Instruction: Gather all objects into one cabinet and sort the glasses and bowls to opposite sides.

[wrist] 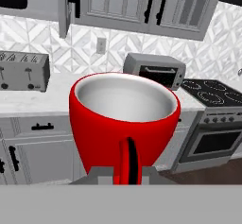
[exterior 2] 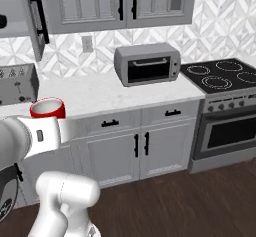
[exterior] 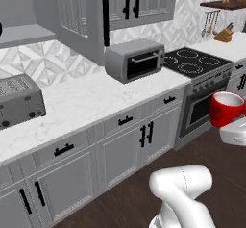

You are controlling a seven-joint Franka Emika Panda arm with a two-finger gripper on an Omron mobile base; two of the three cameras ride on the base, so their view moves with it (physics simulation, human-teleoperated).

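The gripper [wrist: 122, 171] is clamped tight on the handle of the red mug [wrist: 124, 119], holding it upright out in the open air over the dark wood floor [exterior: 129, 198], well short of the counter (the white inside of the mug shows plainly from the hand camera).

Ahead of the gripper runs the long white marble counter [exterior: 86, 97] with its grey base cabinets [exterior 2: 125, 146] below. Above it and off to the gripper's left hangs the grey wall cabinet [exterior: 19, 15], its glass-paned door [exterior: 77, 15] swung open with the long black bar handle [exterior: 105, 15] facing the room; the mug is well apart from it and lower. To the right of that cabinet is another wall unit with closed doors [exterior 2: 125, 3].

On the counter straight beyond the mug sits the grey toaster oven [exterior 2: 147, 63]. Far to the gripper's right is the black cooktop and oven range [exterior 2: 225, 106]. To its left on the counter stands the silver toaster [exterior: 19, 99], near the open cabinet's underside.
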